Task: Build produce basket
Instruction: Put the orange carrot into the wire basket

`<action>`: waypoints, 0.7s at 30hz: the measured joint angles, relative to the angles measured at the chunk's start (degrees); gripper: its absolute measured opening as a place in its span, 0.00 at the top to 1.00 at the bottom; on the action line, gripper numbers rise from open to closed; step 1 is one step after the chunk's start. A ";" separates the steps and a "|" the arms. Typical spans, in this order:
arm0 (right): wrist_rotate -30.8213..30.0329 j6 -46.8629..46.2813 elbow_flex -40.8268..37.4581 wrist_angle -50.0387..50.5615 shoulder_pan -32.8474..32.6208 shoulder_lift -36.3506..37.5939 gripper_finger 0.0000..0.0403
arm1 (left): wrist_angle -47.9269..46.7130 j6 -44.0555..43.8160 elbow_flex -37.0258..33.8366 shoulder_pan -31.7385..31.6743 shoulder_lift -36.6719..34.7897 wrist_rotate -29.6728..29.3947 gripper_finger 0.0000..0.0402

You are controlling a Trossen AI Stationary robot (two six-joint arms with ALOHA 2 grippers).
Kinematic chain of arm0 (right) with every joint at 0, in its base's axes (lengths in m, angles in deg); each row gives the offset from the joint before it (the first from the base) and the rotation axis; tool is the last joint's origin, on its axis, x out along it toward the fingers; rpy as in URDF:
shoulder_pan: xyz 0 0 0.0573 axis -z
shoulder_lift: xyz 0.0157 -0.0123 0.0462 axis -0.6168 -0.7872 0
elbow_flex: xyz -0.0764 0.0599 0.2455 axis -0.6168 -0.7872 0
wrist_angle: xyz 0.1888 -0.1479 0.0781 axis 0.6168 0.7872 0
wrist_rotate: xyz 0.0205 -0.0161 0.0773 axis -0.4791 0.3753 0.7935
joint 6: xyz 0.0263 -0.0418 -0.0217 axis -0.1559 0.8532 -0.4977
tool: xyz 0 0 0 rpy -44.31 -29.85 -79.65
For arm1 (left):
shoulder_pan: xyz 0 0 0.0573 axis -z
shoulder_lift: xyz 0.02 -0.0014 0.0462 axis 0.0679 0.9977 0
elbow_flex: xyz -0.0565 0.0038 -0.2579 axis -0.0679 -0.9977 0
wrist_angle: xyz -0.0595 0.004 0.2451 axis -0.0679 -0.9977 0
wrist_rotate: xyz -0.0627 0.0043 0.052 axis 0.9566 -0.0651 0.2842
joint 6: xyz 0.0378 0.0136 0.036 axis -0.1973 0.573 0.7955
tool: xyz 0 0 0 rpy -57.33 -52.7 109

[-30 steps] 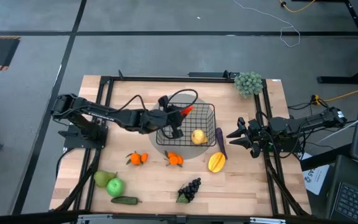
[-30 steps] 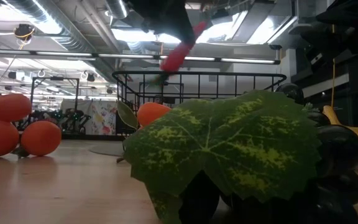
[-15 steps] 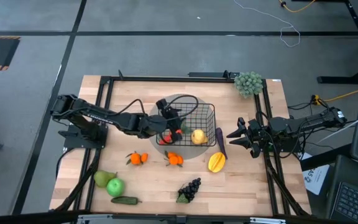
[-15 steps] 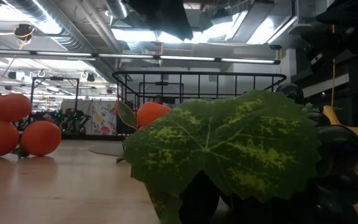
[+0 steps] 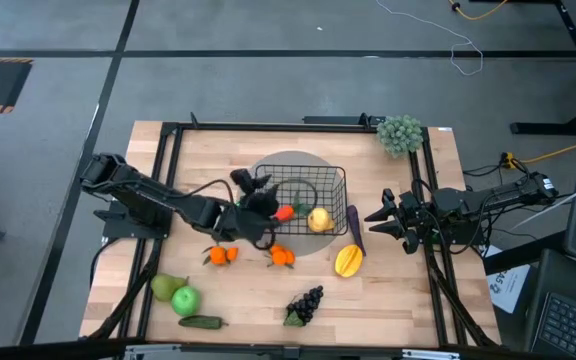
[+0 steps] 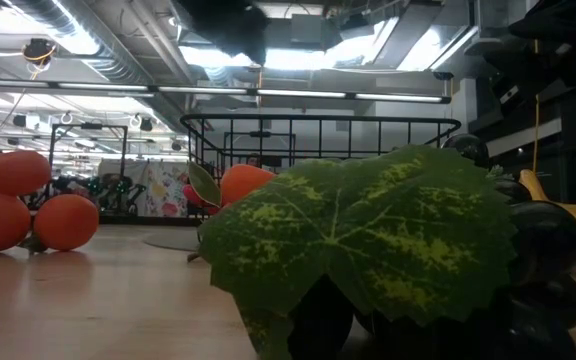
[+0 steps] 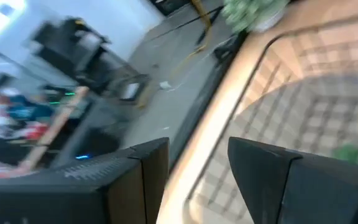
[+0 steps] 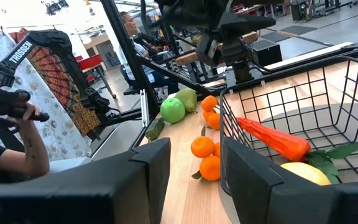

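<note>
The black wire basket (image 5: pixel 308 198) stands on a grey disc, with an orange carrot (image 5: pixel 285 212) and a yellow fruit (image 5: pixel 318 220) lying on its bottom. My left gripper (image 5: pixel 258 195) hovers open and empty at the basket's left rim; its fingers stand apart in the left wrist view (image 7: pixel 197 180). On the table lie two clusters of oranges (image 5: pixel 221 254) (image 5: pixel 281 256), a pear (image 5: pixel 166 287), a green apple (image 5: pixel 185 300), a cucumber (image 5: pixel 201 322), grapes (image 5: pixel 306 305), an eggplant (image 5: pixel 354 228) and another yellow fruit (image 5: pixel 348 261). My right gripper (image 5: pixel 373 218) waits open at the table's right edge.
A pale green bushy cluster (image 5: pixel 400 133) sits at the far right corner. Black frame rails (image 5: pixel 173 180) run along the table's sides. The grapes' leaf (image 6: pixel 358 240) fills the low view. A person's hand (image 8: pixel 27 109) shows beyond the table's near edge.
My left gripper has let go of the carrot, which dropped from above the basket onto its bottom. The gripper has then drawn back toward the table's left edge, rolling as it went.
</note>
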 joint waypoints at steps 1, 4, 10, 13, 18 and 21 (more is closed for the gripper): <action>0.00 -0.02 0.00 0.00 0.00 0.00 0.65 | -1.49 -0.41 0.00 0.81 0.00 -1.86 0.61; 0.00 -0.02 0.00 0.00 0.00 0.00 0.65 | -5.77 -3.27 0.00 3.28 -0.02 -3.59 0.61; 0.00 -0.36 0.00 0.00 0.01 0.00 0.65 | -11.48 -9.44 0.00 8.54 -0.50 -3.34 0.61; 0.02 -1.34 0.00 0.03 0.00 0.03 0.65 | -13.28 -13.40 -0.01 11.41 -1.11 -0.06 0.61; 0.02 -1.38 0.00 0.23 0.00 0.02 0.65 | -23.20 -29.60 0.04 15.97 -4.26 23.85 0.61; 0.02 -1.38 0.00 0.28 0.02 0.02 0.65 | -31.34 -40.76 0.00 16.93 -4.58 33.73 0.62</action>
